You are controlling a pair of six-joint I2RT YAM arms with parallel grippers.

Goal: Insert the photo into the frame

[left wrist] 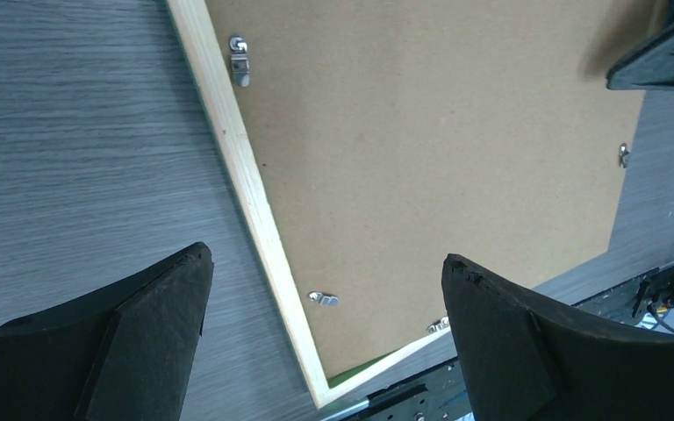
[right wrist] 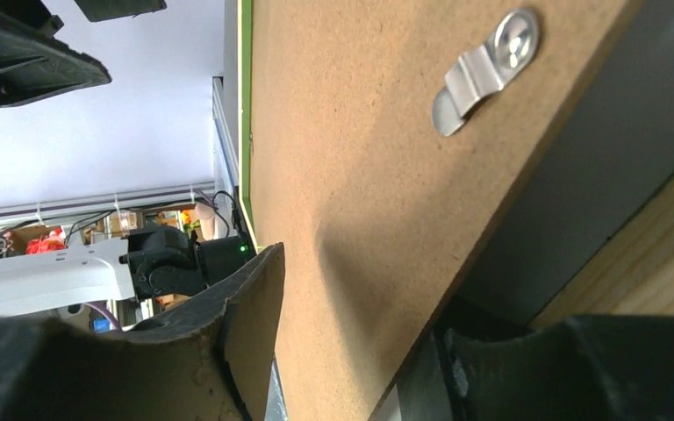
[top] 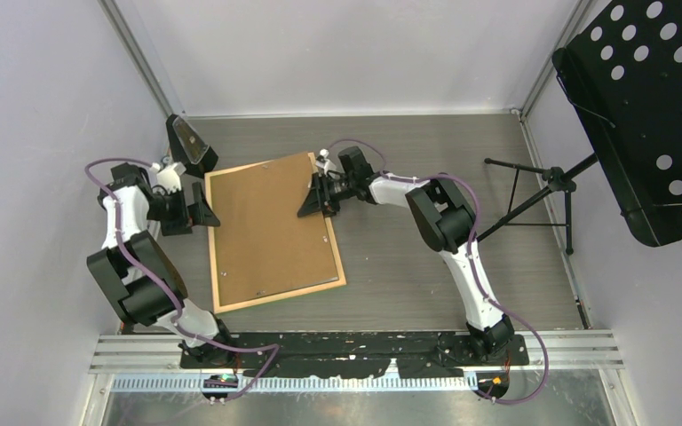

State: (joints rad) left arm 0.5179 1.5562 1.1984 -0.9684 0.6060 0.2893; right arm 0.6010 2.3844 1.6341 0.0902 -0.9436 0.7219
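The frame (top: 212, 248) lies flat on the left half of the grey table (top: 426, 266), turned a little askew. Its pale wooden back faces up, with only a sliver of green showing at the edges. A plain brown backing sheet (top: 271, 231) fills it, with small metal clips (left wrist: 240, 60) dotted round its border. Over on the left, the left gripper (top: 209, 186) hangs by the frame's far left corner with its two black fingers spread as wide as they go. From its own camera the wooden rail runs between them below, and they touch nothing that I can see. The right gripper (top: 315, 197) has reached in from the other side to the far right edge of the frame. Its fingers (right wrist: 246, 316) are parted, one on each side of the backing sheet's edge. They straddle the edge rather than squeeze it, though I can't make out whether either finger rests on the board. At that spot the sheet's edge stands up off the wooden rail, with a dark gap underneath, and one clip sits close to the lifted edge. A black perforated music stand (top: 657, 115) on a tripod stands off to the right, well away from the frame.
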